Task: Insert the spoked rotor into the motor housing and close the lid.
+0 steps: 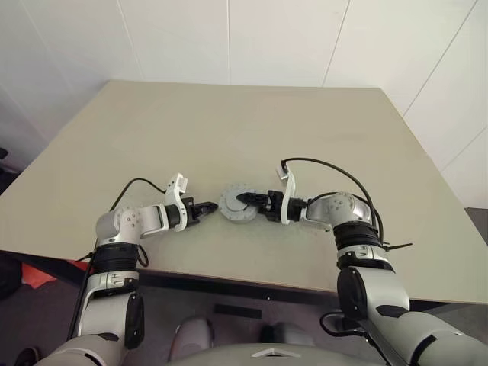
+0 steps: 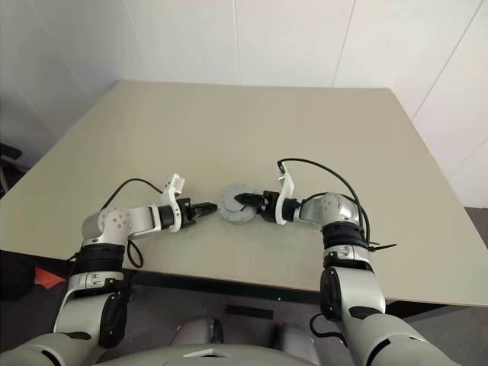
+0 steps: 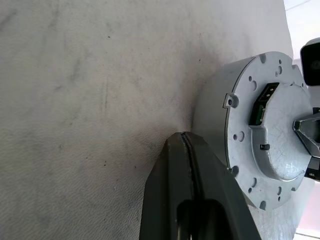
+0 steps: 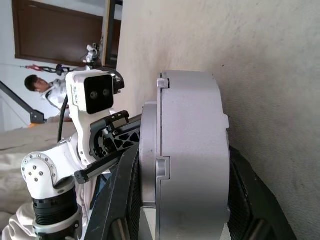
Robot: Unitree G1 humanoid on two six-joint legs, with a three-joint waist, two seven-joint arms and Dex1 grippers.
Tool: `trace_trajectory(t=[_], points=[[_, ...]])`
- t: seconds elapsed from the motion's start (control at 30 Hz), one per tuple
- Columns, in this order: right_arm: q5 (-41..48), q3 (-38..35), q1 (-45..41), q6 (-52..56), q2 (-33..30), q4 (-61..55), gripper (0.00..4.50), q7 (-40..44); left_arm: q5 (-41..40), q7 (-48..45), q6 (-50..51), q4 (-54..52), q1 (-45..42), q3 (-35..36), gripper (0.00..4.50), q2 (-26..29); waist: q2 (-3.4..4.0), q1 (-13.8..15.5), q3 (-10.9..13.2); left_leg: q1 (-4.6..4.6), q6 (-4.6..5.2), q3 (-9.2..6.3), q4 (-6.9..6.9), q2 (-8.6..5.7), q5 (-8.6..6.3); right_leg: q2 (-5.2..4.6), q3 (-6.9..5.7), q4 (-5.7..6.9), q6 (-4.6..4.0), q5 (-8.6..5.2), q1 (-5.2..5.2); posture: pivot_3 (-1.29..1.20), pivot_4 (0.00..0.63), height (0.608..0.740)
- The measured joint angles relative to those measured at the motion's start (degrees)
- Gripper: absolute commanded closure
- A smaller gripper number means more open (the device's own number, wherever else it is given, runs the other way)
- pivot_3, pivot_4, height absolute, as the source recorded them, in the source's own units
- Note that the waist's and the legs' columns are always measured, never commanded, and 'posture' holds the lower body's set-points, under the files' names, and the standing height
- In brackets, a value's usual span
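Two pincers meet near the counter's (image 1: 229,122) front edge. Left pincer (image 1: 211,207) is closed and empty, tips just beside the motor housing (image 1: 238,204). Right pincer (image 1: 245,200) straddles the housing, apparently gripping it, lid (image 3: 267,135) on top.

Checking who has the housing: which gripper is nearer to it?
Right. The right gripper straddles the housing, fingers on both sides; the left gripper, shut, sits just beside its rim.

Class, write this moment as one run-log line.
lid: on housing | left gripper: shut, beside housing | right gripper: around lid and housing | table
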Motion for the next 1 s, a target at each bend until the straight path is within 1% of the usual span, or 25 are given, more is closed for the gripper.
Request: trace_trajectory(t=[0.2,0.27,0.33,0.47,0.53,0.6,0.8,0.83,0.9,1.0], points=[[0.34,-2.42,-1.79,-0.01,0.03,3.49,2.45,-1.16,0.0,-0.18,-0.82,0.08,0.02,0.07,4.5,0.01,0.0,0.02,0.0,-0.02,-0.02,-0.02,0.03,0.0,0.01,0.0,0.0,0.06,-0.03,0.02,-0.03,0.0,0.0,0.74],[1.1,-5.67,-3.19,-0.07,0.57,6.44,2.45,-3.24,-0.11,-0.62,-2.1,-0.04,0.38,0.21,4.5,-0.16,0.02,0.04,0.01,-0.12,-0.02,-0.02,0.08,0.0,0.02,0.0,0.0,0.09,-0.07,0.04,-0.13,0.0,0.0,0.74],[1.56,-9.05,-4.78,-0.94,0.95,9.15,2.45,-5.72,-0.43,-1.51,-3.97,-0.37,0.91,0.77,4.5,-0.72,0.05,0.23,0.04,-0.3,-0.02,-0.06,0.28,0.02,0.03,0.0,-0.01,0.19,-0.17,0.16,-0.47,0.0,0.0,0.74],[2.45,-13.66,-8.15,-3.47,1.26,11.62,2.45,-8.9,-1.73,-2.36,-6.41,-1.35,1.78,1.98,4.5,-1.4,0.06,0.46,0.07,-1.3,0.28,-0.13,1.04,0.08,0.03,0.0,-0.04,0.69,-0.29,0.33,-1.38,0.0,0.0,0.74],[3.48,-15.19,-9.86,-4.09,1.52,11.84,2.45,-9.29,-2.7,-2.22,-7.85,-1.36,1.73,3.97,4.5,-1.88,0.06,0.44,0.07,-1.89,0.36,-0.15,1.44,0.1,-0.01,-0.02,-0.03,1.05,-0.23,0.38,-1.9,0.0,0.0,0.74],[4.17,-16.28,-10.95,-4.29,1.8,11.83,2.45,-9.87,-3.92,-1.45,-8.66,-1.32,1.6,6.33,4.5,-2.35,0.06,0.47,0.07,-2.28,0.42,-0.19,1.71,0.16,-0.04,-0.01,-0.05,1.21,-0.13,0.45,-2.19,0.0,0.0,0.74],[7.79,-19.04,-12.7,-2.23,3.84,10.33,2.45,-12.54,-10.19,2.86,-10.54,-0.78,-0.63,16.86,4.5,-2.83,0.06,0.48,0.08,-2.54,0.53,-0.18,1.91,0.2,-0.11,-0.02,-0.06,1.26,-0.17,0.5,-2.42,0.0,0.0,0.74],[8.35,-19.54,-13.37,-1.7,4.17,9.73,2.45,-13.2,-11.51,3.39,-10.63,-0.79,-0.71,18.31,4.12,-2.8,0.07,0.5,0.08,-2.54,0.54,-0.17,1.92,0.2,-0.12,-0.02,-0.06,1.25,-0.18,0.5,-2.42,0.0,0.0,0.74],[9.62,-20.26,-14.32,-1.58,4.22,8.71,2.45,-14.21,-12.94,4.03,-10.65,-0.79,-0.67,19.54,3.59,-2.8,0.06,0.75,0.08,-2.55,0.56,-0.17,1.97,0.2,-0.13,-0.03,-0.06,1.26,-0.19,0.5,-2.41,0.0,0.0,0.74],[10.03,-20.85,-14.9,-2.67,4.17,8.7,2.45,-15.51,-15.16,4.78,-10.67,-0.86,-0.57,21.02,2.66,-2.62,0.06,1.5,0.08,-2.54,0.56,-0.16,2.0,0.2,-0.14,-0.03,-0.06,1.27,-0.19,0.52,-2.4,0.0,0.0,0.74]])
